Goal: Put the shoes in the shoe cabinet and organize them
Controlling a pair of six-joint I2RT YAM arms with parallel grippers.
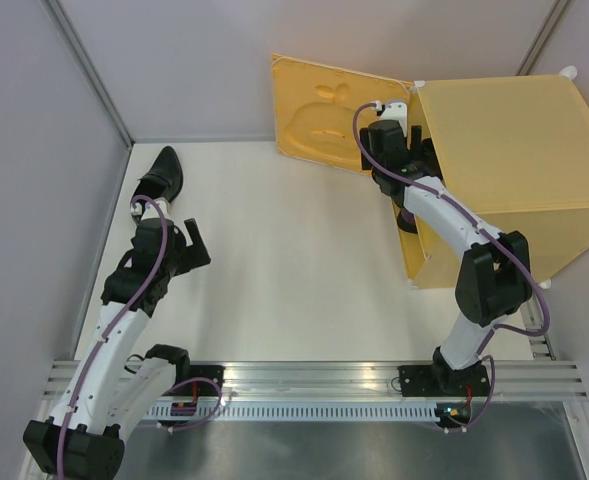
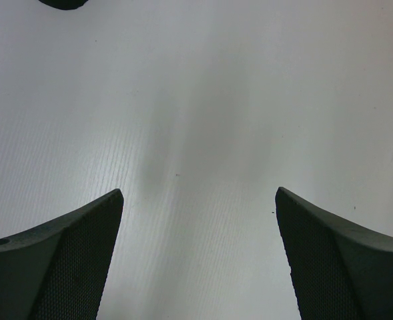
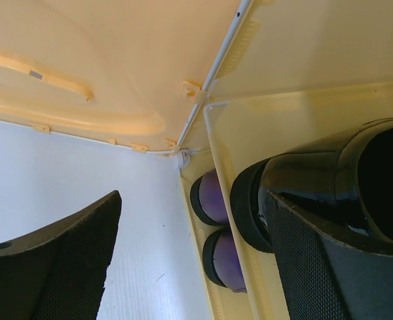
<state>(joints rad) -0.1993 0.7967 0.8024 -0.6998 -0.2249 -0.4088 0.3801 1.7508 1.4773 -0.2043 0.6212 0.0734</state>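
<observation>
The yellow-orange shoe cabinet [image 1: 514, 170] stands at the back right with its door [image 1: 324, 115] swung open. My right gripper [image 1: 419, 155] is at its opening. In the right wrist view it [image 3: 193, 193] is open. One finger [image 3: 336, 267] lies against a glossy black shoe [image 3: 316, 180] that rests on the cabinet's inner shelf. Two purple shoes [image 3: 213, 200] sit heel-out below the shelf. The other black shoe [image 1: 159, 175] lies on the table at the far left. My left gripper [image 1: 196, 248] is open and empty over bare table [image 2: 199, 190], just short of that shoe [image 2: 63, 3].
Grey walls close the table on the left and at the back. An aluminium rail [image 1: 304, 375] runs along the near edge by the arm bases. The open door stands upright to the left of the cabinet, near the back wall.
</observation>
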